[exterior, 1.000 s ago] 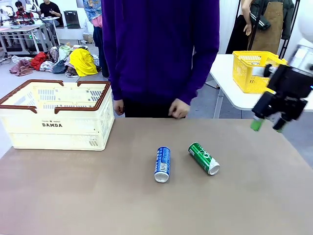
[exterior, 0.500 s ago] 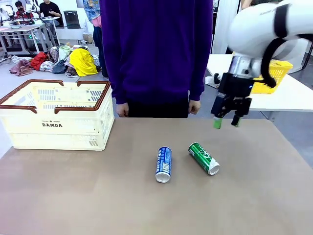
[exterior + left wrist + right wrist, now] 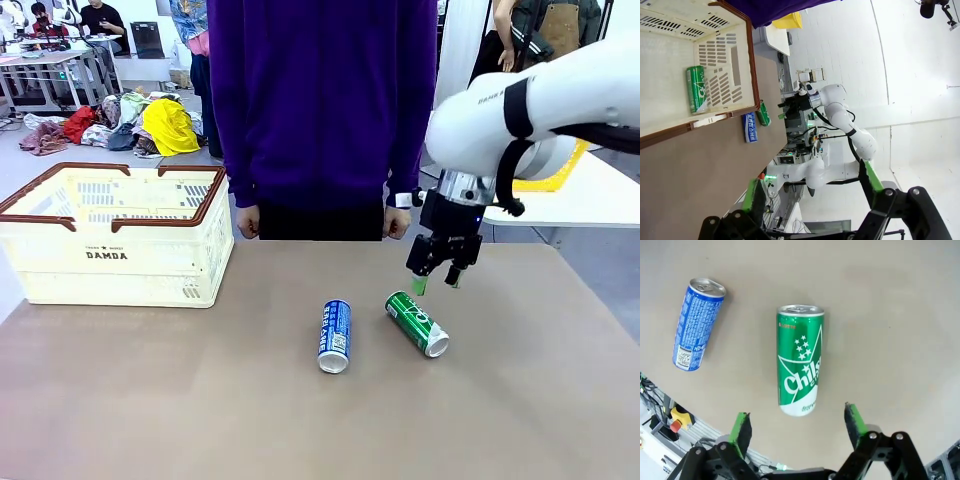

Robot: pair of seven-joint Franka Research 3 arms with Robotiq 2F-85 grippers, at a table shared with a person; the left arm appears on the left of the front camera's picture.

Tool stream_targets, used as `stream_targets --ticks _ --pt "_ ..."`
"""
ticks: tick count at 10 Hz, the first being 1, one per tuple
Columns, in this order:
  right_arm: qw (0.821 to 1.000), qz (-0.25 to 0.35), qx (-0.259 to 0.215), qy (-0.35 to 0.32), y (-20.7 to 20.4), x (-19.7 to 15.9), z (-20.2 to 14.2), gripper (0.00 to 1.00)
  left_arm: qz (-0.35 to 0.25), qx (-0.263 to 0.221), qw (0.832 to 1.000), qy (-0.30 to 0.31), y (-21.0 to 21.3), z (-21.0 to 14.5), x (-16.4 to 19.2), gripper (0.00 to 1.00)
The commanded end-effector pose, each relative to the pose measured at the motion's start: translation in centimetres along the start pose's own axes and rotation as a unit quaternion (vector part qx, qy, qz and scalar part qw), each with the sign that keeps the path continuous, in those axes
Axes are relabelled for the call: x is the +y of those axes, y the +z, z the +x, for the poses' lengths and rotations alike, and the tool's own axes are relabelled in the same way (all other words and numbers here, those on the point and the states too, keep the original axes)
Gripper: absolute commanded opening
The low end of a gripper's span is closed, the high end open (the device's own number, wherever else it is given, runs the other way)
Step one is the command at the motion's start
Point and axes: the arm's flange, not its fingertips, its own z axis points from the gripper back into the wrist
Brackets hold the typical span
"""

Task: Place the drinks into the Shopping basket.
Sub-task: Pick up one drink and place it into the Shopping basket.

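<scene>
A green can [image 3: 417, 323] with white stars and white letters is seen lying on its side on the desk [image 3: 200, 410], well to the right of the Shopping basket [image 3: 120, 262]. A blue can [image 3: 334, 336] with white print is laid on its side too, between the green can and the basket, well apart from the basket. Silver ends are seen on both.

The basket is cream-white with a brown rim. A second green can [image 3: 696, 89] is seen lying inside it in the left wrist view.

The right pincer [image 3: 434, 283] is held wide open over the green can, and nothing is gripped. The left pincer [image 3: 810, 185] is spread wide too, with nothing held.

In the front view the inside of the basket is hidden by its wall.
</scene>
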Motion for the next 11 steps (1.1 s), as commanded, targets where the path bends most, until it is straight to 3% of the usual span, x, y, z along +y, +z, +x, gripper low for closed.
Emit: stream_targets --ticks 1,4,5,8,11 --pt "1.000 0.005 0.008 -0.002 0.9 -0.2 0.2 1.00 0.003 -0.001 1.000 0.004 -0.2 -0.4 -0.2 1.00" --pt "1.000 0.001 0.002 -0.001 0.0 -0.1 -0.1 1.00 0.003 -0.001 1.000 0.004 -0.2 -0.4 -0.2 1.00" --pt "1.000 -0.006 -0.021 0.006 -0.6 0.4 0.1 1.00 0.003 -0.001 1.000 0.004 -0.2 -0.4 -0.2 1.00" --pt "0.997 -0.041 -0.063 0.021 -5.1 1.3 -0.9 1.00 0.003 -0.001 1.000 0.004 -0.2 -0.4 -0.2 1.00" --pt "0.996 -0.063 -0.054 0.024 -9.9 1.3 -0.4 1.00 0.003 -0.001 1.000 0.004 -0.2 -0.4 -0.2 1.00"
